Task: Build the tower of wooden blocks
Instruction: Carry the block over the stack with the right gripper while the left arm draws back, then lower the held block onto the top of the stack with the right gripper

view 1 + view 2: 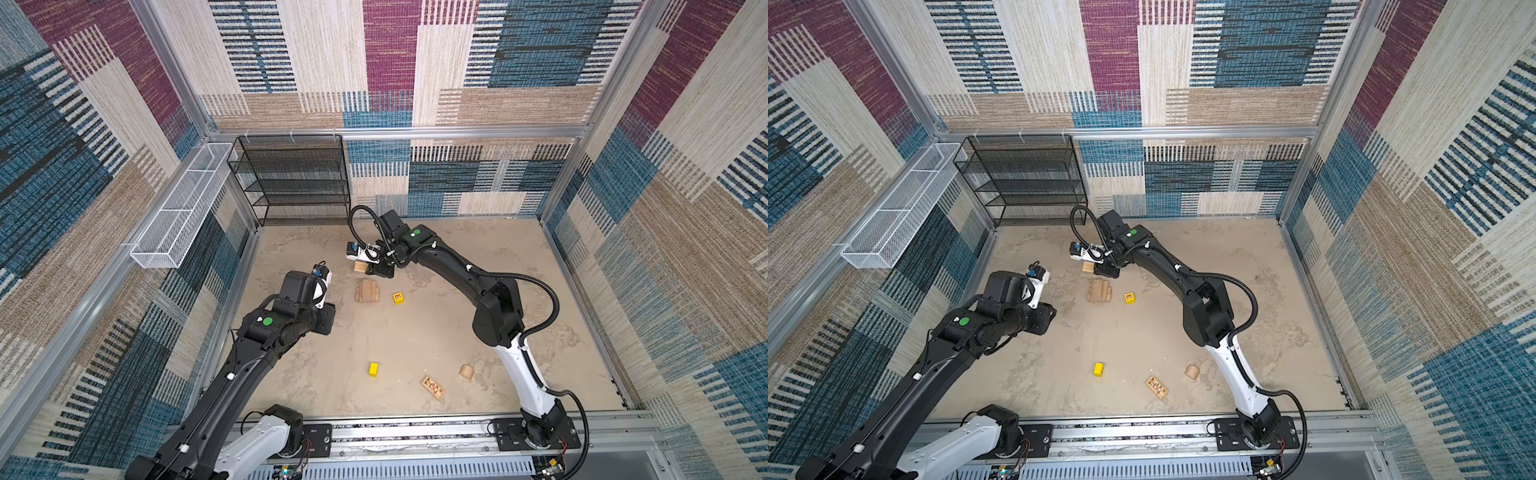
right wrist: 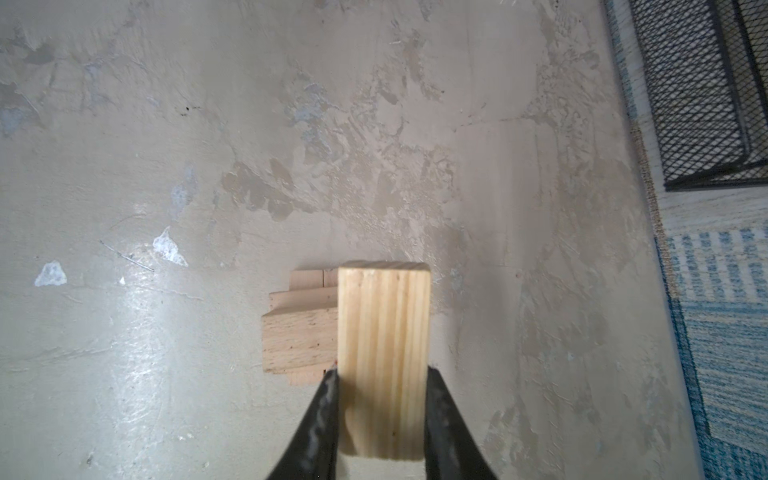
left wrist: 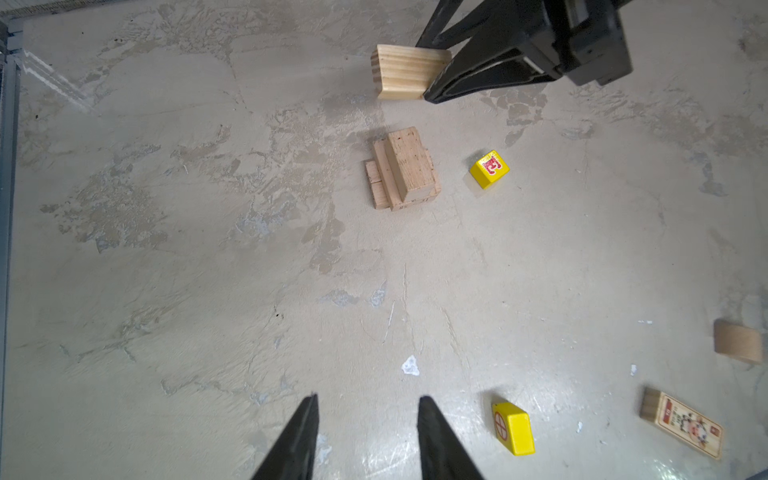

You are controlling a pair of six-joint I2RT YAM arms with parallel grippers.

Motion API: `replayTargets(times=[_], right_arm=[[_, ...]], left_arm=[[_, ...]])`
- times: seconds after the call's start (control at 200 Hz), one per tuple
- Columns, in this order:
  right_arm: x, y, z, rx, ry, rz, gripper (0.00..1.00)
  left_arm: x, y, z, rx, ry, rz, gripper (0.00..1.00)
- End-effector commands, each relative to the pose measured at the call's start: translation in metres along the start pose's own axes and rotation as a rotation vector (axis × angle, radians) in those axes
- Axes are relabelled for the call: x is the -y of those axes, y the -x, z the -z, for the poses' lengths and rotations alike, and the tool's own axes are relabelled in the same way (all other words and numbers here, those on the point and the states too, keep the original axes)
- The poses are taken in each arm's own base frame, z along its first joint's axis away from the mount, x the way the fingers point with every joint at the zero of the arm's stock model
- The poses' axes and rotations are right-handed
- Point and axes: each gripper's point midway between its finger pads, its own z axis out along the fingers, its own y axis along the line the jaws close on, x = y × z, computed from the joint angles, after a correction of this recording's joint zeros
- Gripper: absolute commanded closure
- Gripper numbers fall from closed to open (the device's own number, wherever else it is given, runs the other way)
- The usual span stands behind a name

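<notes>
Tower (image 1: 367, 291) stands on the bench (image 1: 415, 332), tan pieces stacked | right fingers (image 2: 320, 419) clamped on a plain block (image 2: 382, 353), held just beside it | left fingers (image 3: 299, 436) apart, empty | step: placing; next we likely centre it over the top, lower gently.

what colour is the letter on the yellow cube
Red, on the yellow cube; clearest in the left wrist view.

Light is even and diffuse from overhead, and the scene is bright with no hard shadows. The table (image 3: 166, 249) throws whitish glare beside the left gripper (image 3: 368, 398) and again in the right wrist view. A faint soft shadow lies by the tower (image 3: 401, 166). The held wood block (image 2: 382, 311) and the right gripper (image 2: 382, 370) are close to the lens. In both top views the wide angle splays the frame posts (image 1: 170, 70) outward.
</notes>
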Motion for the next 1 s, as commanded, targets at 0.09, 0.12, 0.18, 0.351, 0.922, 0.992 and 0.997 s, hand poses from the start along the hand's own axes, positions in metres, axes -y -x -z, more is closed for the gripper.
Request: replayTargets(times=[0.09,0.12,0.18,0.351,0.922,0.992,0.997], right_arm=[[-0.013,-0.005,-0.009,-0.018,0.06,-0.002,1.0],[-0.013,-0.007,-0.011,-0.023,0.062,-0.003,1.0],[-0.013,-0.01,-0.014,-0.034,0.063,-0.006,1.0],[-0.012,-0.016,-0.022,-0.068,0.056,-0.017,1.0],[-0.01,-0.025,-0.036,-0.11,0.049,-0.019,0.97],[-0.01,-0.024,-0.037,-0.111,0.049,-0.018,0.96],[-0.01,-0.025,-0.037,-0.11,0.049,-0.019,0.96]], left_arm=[[-0.002,0.007,-0.001,0.022,0.002,-0.012,0.56],[-0.002,0.007,-0.002,0.02,0.0,-0.011,0.56],[-0.002,0.006,-0.003,0.015,0.0,-0.009,0.57],[-0.002,0.007,-0.005,0.011,-0.007,-0.003,0.57],[-0.006,0.006,-0.009,-0.004,-0.006,0.015,0.53],[-0.006,0.007,-0.009,-0.003,-0.007,0.018,0.53],[-0.006,0.007,-0.009,-0.003,-0.007,0.018,0.53]])
